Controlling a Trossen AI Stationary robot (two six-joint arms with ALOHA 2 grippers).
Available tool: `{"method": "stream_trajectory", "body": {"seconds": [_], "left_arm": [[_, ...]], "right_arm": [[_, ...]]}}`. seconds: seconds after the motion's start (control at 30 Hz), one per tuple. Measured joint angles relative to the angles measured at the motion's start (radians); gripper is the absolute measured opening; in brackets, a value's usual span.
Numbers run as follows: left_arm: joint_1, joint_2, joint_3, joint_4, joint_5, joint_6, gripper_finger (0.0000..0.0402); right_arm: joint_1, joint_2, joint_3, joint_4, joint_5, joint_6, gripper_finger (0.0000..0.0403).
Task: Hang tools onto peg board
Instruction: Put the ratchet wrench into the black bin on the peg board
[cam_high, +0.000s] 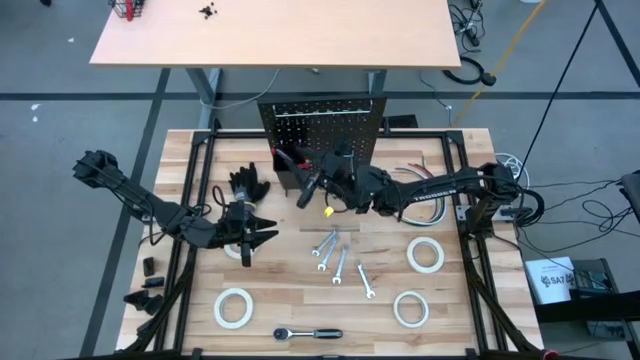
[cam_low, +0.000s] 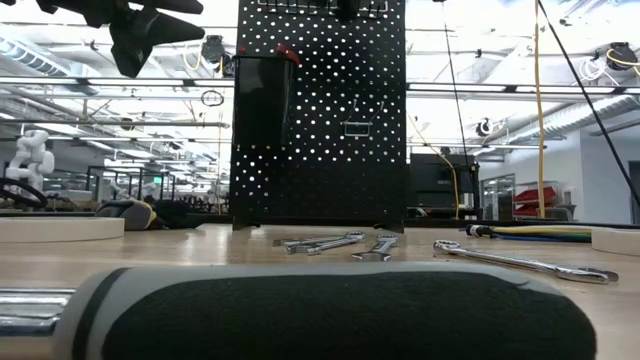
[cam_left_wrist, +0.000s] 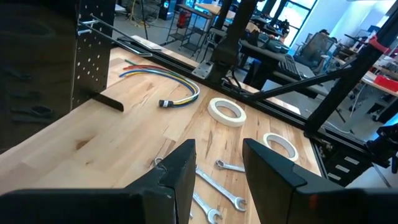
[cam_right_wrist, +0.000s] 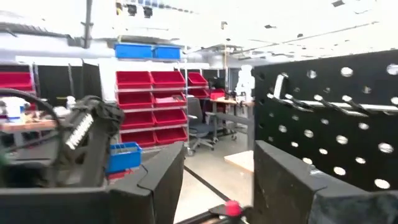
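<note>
your right gripper is up in front of the peg board, just beside the black bin on the board's left part. in the right wrist view its fingers stand parted with a clear gap, and a small red tip shows low in that gap; you can't tell from these pictures whether the fingers actually grip it. from above, a dark slim tool lies at the gripper, angled toward the bin, and a red handle pokes out of the bin's top in the low view. your left gripper hangs over the left middle of the table, fingers spread apart and holding nothing, near the black gloves. the wrenches lie in a loose cluster at the table's centre, well apart from the board. four white tape rolls sit flat: one under the left arm, one front left, one at right, one front right. the ratchet lies at the front edge.
</note>
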Motion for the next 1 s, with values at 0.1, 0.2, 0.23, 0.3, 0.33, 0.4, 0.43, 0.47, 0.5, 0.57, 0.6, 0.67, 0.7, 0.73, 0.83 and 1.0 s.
{"method": "stream_trajectory", "body": {"seconds": [0.1, 0.2, 0.23, 0.3, 0.33, 0.4, 0.43, 0.47, 0.5, 0.57, 0.6, 0.67, 0.7, 0.73, 0.83, 1.0], "left_arm": [[0.000, 0.000, 0.000, -0.002, 0.000, 0.000, 0.0135], [0.000, 0.000, 0.000, -0.008, 0.012, 0.000, 0.0135], [0.000, 0.000, 0.000, -0.009, 0.026, 0.000, 0.0135], [-0.001, 0.000, 0.000, -0.009, 0.074, 0.000, 0.0135], [-0.001, 0.000, 0.000, -0.013, 0.108, 0.000, 0.0135], [-0.001, 0.000, 0.000, -0.032, 0.185, 0.001, 0.0135], [-0.001, 0.001, 0.001, -0.036, 0.225, 0.004, 0.0135], [-0.001, 0.004, 0.001, -0.036, 0.261, 0.008, 0.0135], [-0.001, 0.008, 0.001, -0.036, 0.291, 0.008, 0.0135], [-0.001, 0.019, 0.001, -0.036, 0.337, 0.010, 0.0135], [-0.001, 0.027, 0.001, -0.035, 0.351, 0.015, 0.0135], [0.000, 0.048, 0.001, -0.028, 0.377, 0.036, 0.0135], [-0.001, 0.059, 0.001, -0.023, 0.383, 0.044, 0.0135], [-0.001, 0.071, 0.001, -0.017, 0.386, 0.052, 0.0135], [0.000, 0.111, 0.001, 0.008, 0.387, 0.053, 0.0135], [0.000, 0.168, 0.001, 0.029, 0.398, 0.055, 0.0135]], "right_arm": [[0.029, 0.000, 0.000, -0.011, 0.000, 0.005, 0.0185], [0.075, 0.000, 0.000, -0.058, -0.022, 0.008, 0.0184], [0.094, 0.000, 0.000, -0.083, -0.045, 0.008, 0.0184], [0.137, 0.000, 0.000, -0.129, -0.100, 0.020, 0.0183], [0.159, 0.000, 0.000, -0.152, -0.130, 0.033, 0.0183], [0.202, 0.000, 0.000, -0.213, -0.178, 0.065, 0.0183], [0.222, 0.000, 0.000, -0.251, -0.197, 0.085, 0.0183], [0.241, 0.000, 0.000, -0.287, -0.217, 0.104, 0.0183], [0.259, 0.000, 0.000, -0.323, -0.240, 0.127, 0.0183], [0.292, 0.000, 0.000, -0.397, -0.284, 0.168, 0.0183], [0.306, 0.000, 0.000, -0.443, -0.309, 0.188, 0.0183], [0.331, 0.000, 0.000, -0.541, -0.352, 0.224, 0.0183], [0.343, 0.000, 0.000, -0.589, -0.366, 0.244, 0.0183], [0.354, 0.000, 0.000, -0.625, -0.373, 0.271, 0.0183], [0.387, 0.005, 0.000, -0.674, -0.392, 0.371, 0.0183], [0.434, 0.024, -0.001, -0.611, -0.447, 0.587, 0.0183]]}}
